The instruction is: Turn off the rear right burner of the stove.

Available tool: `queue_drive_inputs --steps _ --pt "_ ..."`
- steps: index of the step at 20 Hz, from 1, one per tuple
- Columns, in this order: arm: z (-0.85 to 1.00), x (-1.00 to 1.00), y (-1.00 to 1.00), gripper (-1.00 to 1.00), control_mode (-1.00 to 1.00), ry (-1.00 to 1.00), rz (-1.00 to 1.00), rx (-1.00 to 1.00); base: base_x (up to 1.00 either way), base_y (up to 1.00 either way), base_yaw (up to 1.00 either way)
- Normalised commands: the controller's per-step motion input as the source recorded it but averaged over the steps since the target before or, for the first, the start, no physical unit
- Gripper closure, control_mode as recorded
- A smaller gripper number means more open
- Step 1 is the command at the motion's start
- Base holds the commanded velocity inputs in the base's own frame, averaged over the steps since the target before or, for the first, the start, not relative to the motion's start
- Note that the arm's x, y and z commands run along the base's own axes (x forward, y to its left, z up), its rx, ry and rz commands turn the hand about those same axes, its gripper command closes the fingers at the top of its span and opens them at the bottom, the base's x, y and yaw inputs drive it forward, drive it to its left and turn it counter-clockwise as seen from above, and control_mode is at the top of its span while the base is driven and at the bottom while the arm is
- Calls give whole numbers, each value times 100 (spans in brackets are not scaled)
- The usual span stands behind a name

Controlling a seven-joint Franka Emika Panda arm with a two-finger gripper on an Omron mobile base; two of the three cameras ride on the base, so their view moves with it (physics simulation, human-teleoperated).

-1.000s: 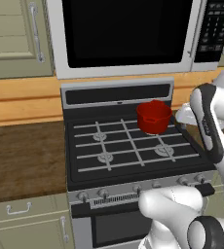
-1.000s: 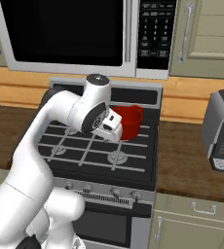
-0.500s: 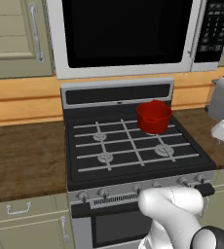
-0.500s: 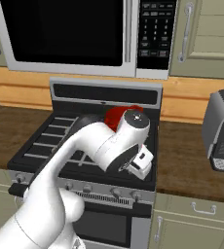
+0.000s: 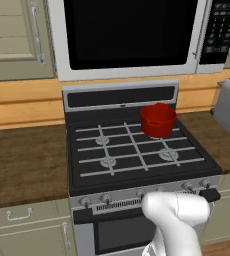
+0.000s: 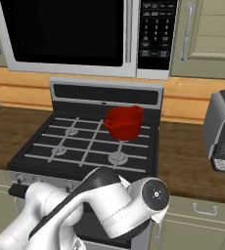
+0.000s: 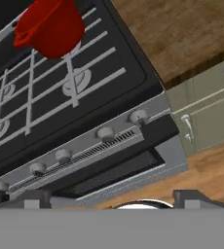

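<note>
Stove (image 5: 137,150) unchanged; the arm has swung down before its knobs (image 7: 138,116).

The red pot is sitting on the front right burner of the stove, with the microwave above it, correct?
Not quite. The red pot sits on the rear right burner, next to the stove's back panel; the front right burner is bare. The left base view shows it plainly. The microwave is indeed above.
</note>
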Motion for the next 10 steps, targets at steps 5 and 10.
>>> queue_drive_inputs --steps 5,10 --pt "-42 -1 14 -100 -100 -47 6 -8 0 0 0" --pt "-58 0 28 -100 -100 -43 9 -32 0 0 0"
